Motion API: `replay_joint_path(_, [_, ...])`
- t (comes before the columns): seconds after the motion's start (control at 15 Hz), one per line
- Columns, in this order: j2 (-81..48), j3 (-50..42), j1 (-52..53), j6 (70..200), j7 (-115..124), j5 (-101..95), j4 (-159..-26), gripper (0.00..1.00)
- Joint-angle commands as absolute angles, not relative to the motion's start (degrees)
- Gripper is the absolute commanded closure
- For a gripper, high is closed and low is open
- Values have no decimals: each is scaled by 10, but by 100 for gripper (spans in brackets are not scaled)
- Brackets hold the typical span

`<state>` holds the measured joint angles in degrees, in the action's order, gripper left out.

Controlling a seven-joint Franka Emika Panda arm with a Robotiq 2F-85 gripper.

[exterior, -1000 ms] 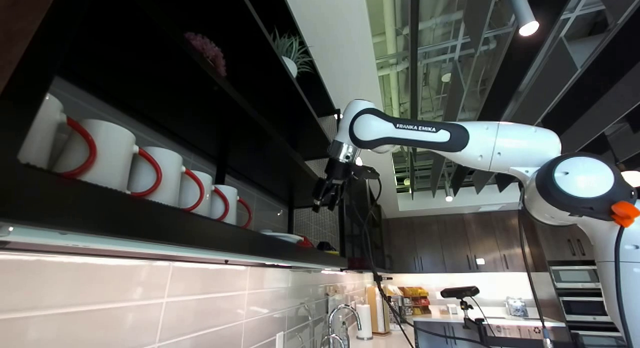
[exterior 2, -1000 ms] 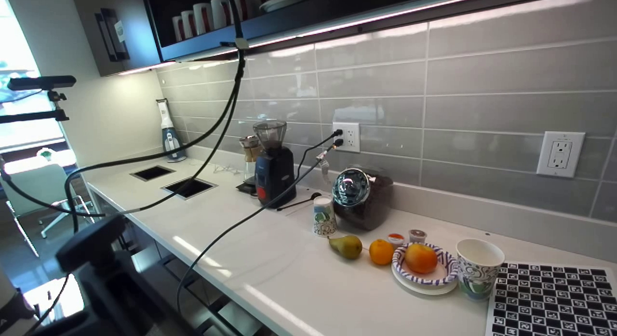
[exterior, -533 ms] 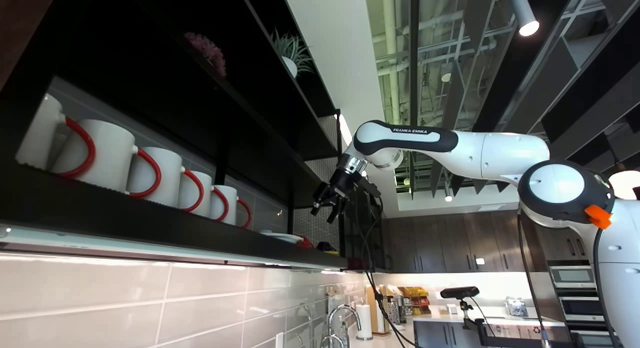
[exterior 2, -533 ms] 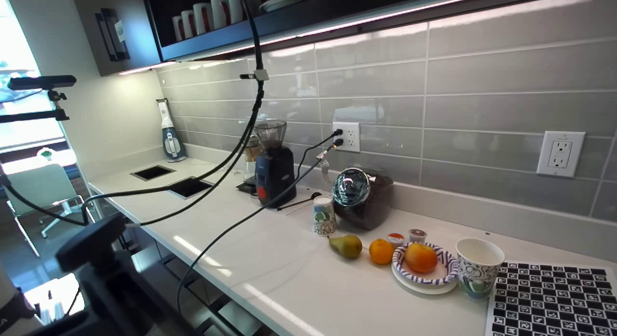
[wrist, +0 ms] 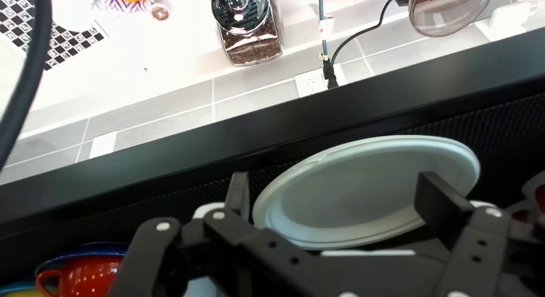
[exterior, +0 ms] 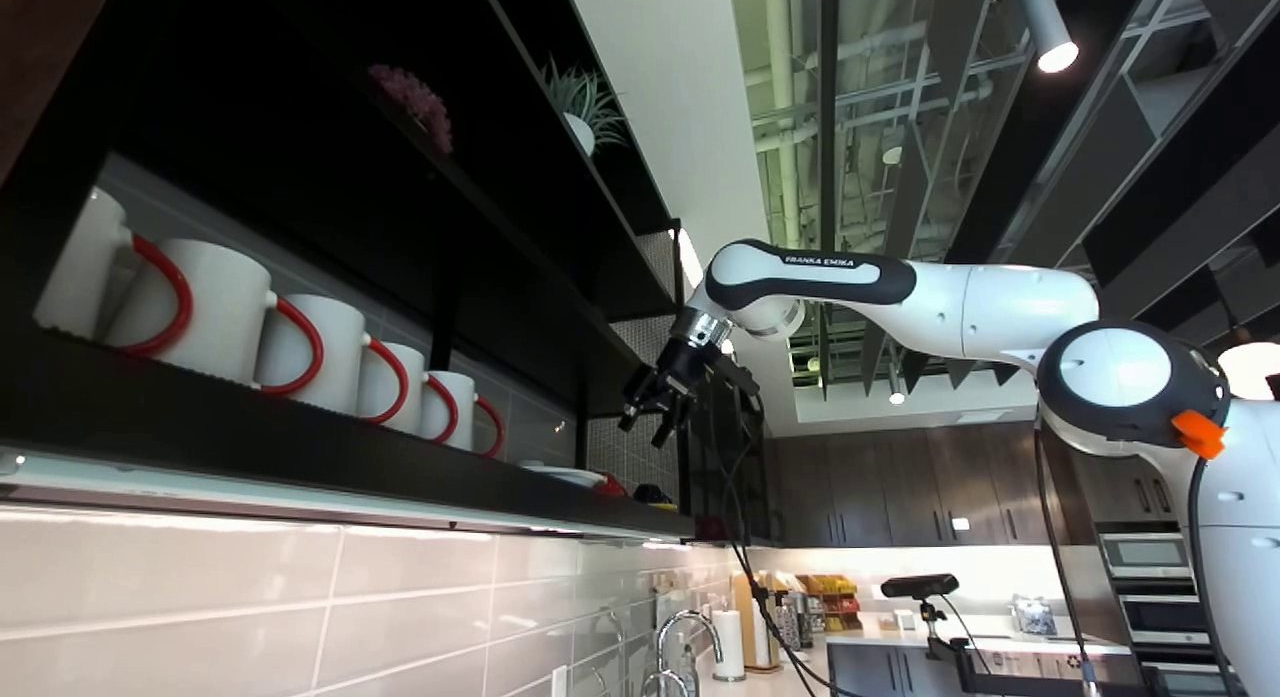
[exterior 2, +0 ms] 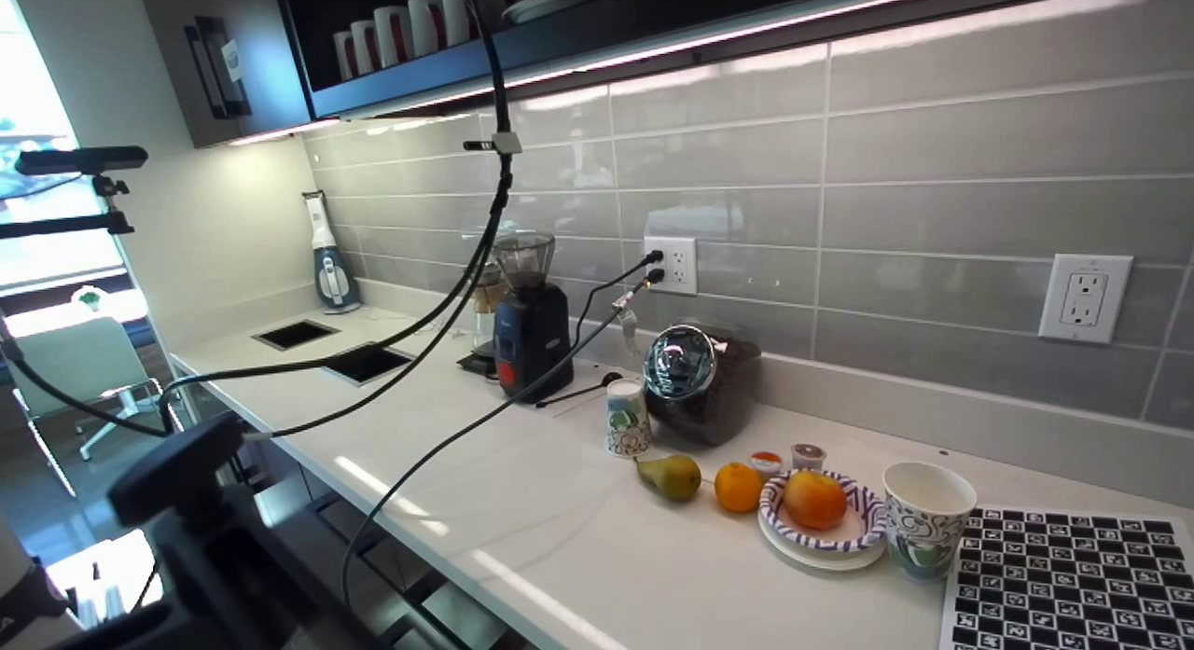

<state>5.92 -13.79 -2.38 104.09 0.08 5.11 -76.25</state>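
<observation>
Jaws spread — plate below.

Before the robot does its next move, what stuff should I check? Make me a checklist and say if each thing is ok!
1. The gripper is open: ok, its fingers stand apart.
2. Nothing is held: ok.
3. The white plate on the shelf shows between the fingers in the wrist view: ok.
4. The gap down to the plate is right: cannot tell.
5. The black cable is away from the fingers: ok, it runs along the left edge of the wrist view.
6. The red cup shows whole: not ok, the gripper hides part.
</observation>
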Motion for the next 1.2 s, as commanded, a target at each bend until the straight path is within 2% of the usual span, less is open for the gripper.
replay_joint_path(0.0, [17, -143, -62, 997, 71, 86, -695, 0])
replay_joint_path(0.27, [-19, -162, -99, 940, 86, 200, -634, 0])
replay_joint_path(0.6, [-71, -172, -157, 899, -4, 364, -578, 0])
replay_joint_path(1.13, [-162, -145, -231, 909, -105, 421, -493, 0])
